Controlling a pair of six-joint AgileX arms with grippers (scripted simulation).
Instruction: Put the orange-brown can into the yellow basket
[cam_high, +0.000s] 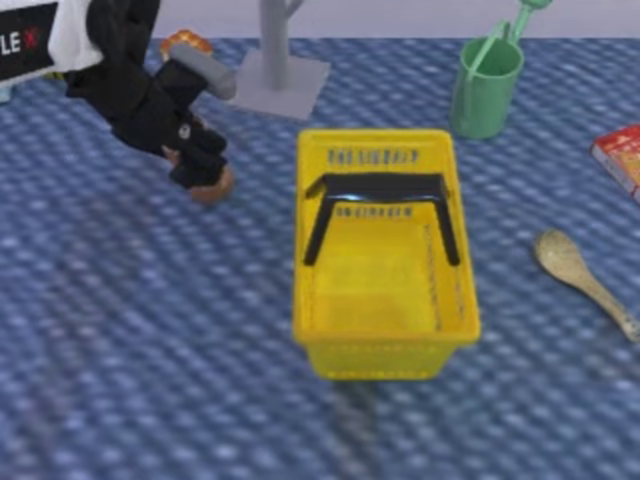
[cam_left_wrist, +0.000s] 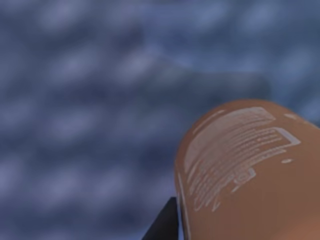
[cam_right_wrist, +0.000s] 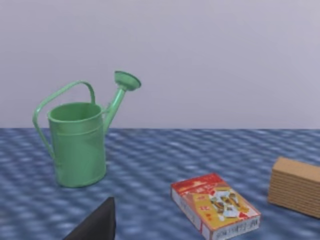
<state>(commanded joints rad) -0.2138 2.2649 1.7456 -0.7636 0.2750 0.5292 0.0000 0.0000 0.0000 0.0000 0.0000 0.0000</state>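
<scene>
The orange-brown can (cam_high: 214, 187) is clamped in my left gripper (cam_high: 200, 168), which is shut on it at the top view's upper left, a short way left of the yellow basket (cam_high: 385, 305). Only the can's lower end shows below the dark fingers there. In the left wrist view the can (cam_left_wrist: 250, 175) fills the near corner, pale printed markings on its side, with one dark finger (cam_left_wrist: 162, 227) against it. The basket stands mid-table, its black handle (cam_high: 380, 190) folded across its far half. My right arm is out of the top view; its wrist view shows one dark fingertip (cam_right_wrist: 102, 222) with nothing against it.
A green watering can (cam_high: 487, 85) (cam_right_wrist: 77, 145) stands behind the basket's right corner. A red card box (cam_high: 620, 155) (cam_right_wrist: 215, 205) and a pale spoon (cam_high: 580, 275) lie at the right. A grey stand (cam_high: 280, 65) is at the back. A brown block (cam_right_wrist: 295, 185) sits near the card box.
</scene>
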